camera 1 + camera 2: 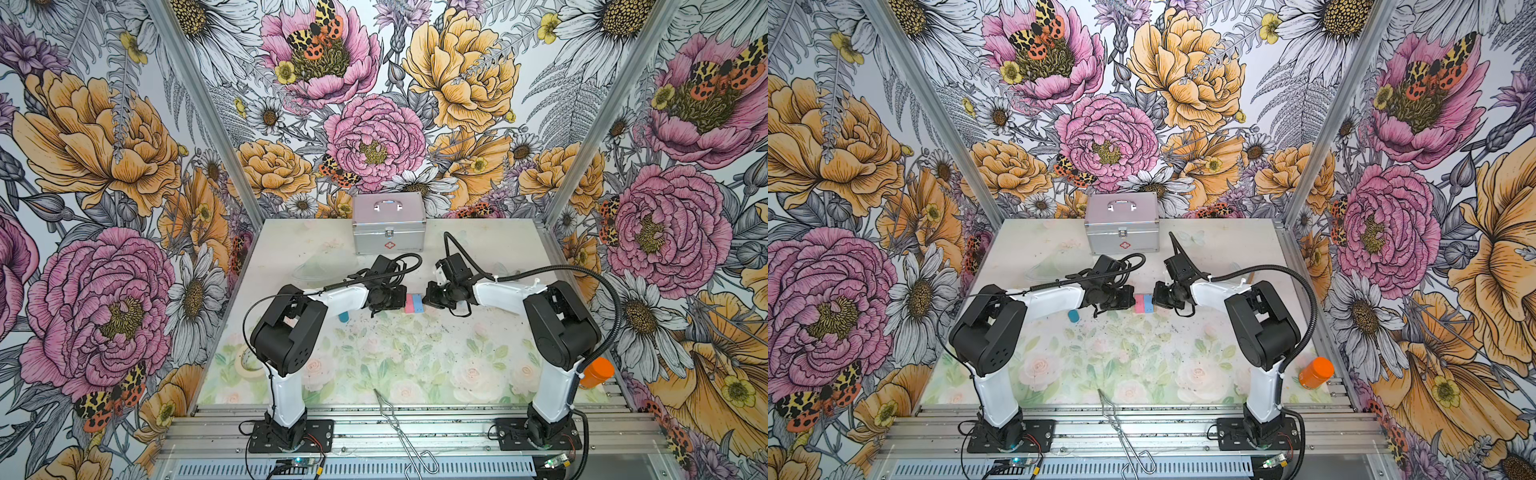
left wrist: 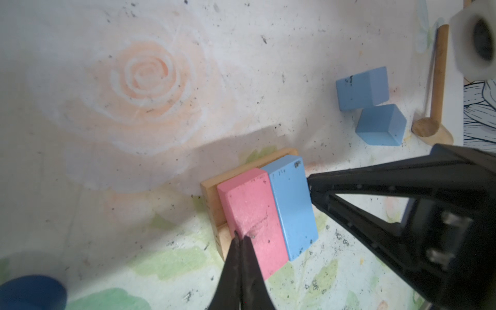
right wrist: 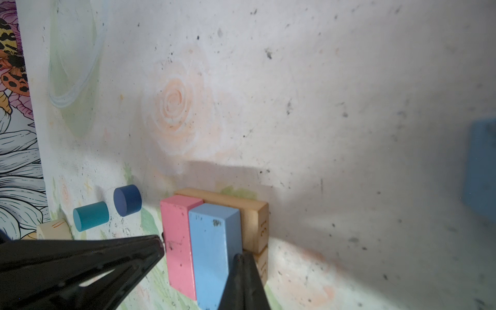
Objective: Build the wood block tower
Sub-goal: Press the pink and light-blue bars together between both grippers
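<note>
Closest in, a thin bent-wire metal tong (image 1: 397, 424) lay across the aluminium rails at the front edge of the bench (image 1: 282, 241). About midway between the front and back edges, a pink flat wooden slab (image 2: 252, 222) and a light blue flat wooden slab (image 2: 290, 204) lay side by side with their long sides touching, on top of plain tan wooden planks (image 2: 212, 200).

The left fingers (image 2: 236, 257) were pressed together with nothing between them, and their tip sat against the pink slab's outer side. The right fingers (image 3: 241, 273) were likewise closed and empty, with the tip against the blue slab's outer side, so the pair lay between the two tips.

Toward the left edge sat a teal short wooden cylinder (image 3: 91, 216) and a dark blue short wooden cylinder (image 3: 127, 200), near each other but apart, and a plain tan wooden cylinder (image 3: 53, 228) lay just beside the teal one. Toward the right edge two light blue wooden cubes (image 2: 359, 90) stood close together, with a small wooden mallet (image 2: 440, 80) just past them.

A silver metal case (image 1: 388, 232) stood at the back edge, a roll of beige tape (image 1: 249, 363) lay near the front left corner, and an orange plastic jar (image 1: 596, 372) lay by the front right corner.
</note>
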Controlling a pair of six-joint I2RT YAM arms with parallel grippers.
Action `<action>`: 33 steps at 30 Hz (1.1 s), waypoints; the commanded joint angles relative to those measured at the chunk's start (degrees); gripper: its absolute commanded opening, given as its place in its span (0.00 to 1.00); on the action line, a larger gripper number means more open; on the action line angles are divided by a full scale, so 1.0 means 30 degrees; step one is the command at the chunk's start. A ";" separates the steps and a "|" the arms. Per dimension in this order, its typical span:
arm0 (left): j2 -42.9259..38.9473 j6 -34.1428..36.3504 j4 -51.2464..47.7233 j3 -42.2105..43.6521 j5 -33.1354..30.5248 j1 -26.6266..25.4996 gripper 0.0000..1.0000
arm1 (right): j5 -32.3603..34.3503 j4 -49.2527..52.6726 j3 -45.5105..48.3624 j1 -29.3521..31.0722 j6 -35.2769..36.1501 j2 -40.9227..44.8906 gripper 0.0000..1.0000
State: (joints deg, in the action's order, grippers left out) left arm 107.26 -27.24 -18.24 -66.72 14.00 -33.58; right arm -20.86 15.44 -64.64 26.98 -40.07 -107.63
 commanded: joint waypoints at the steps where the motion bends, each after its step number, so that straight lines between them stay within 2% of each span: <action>1: 0.0189 -0.0007 -0.0102 -0.0497 -0.0199 0.0149 0.00 | -0.0019 -0.0479 -0.0041 0.0162 -0.0141 0.0268 0.00; 12: -0.0052 0.0029 -0.0129 -0.0667 -0.0400 0.0208 0.00 | 0.0078 -0.0467 0.0065 0.0170 -0.0133 0.0312 0.00; 21: -0.1751 0.0206 -0.0547 -0.0585 -0.1434 0.0496 0.00 | 0.0245 -0.0470 0.0190 0.0014 -0.0138 0.0422 0.00; 33: -0.0115 -0.0030 -0.0842 -0.1092 -0.0950 0.0706 0.00 | 0.0273 -0.0486 0.0221 -0.0059 -0.0145 0.0546 0.00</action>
State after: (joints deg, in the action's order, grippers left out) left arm 105.67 -27.07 -20.43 -68.64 11.18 -31.64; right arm -20.84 15.31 -64.64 26.96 -40.07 -107.63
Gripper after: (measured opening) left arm 0.046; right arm 0.045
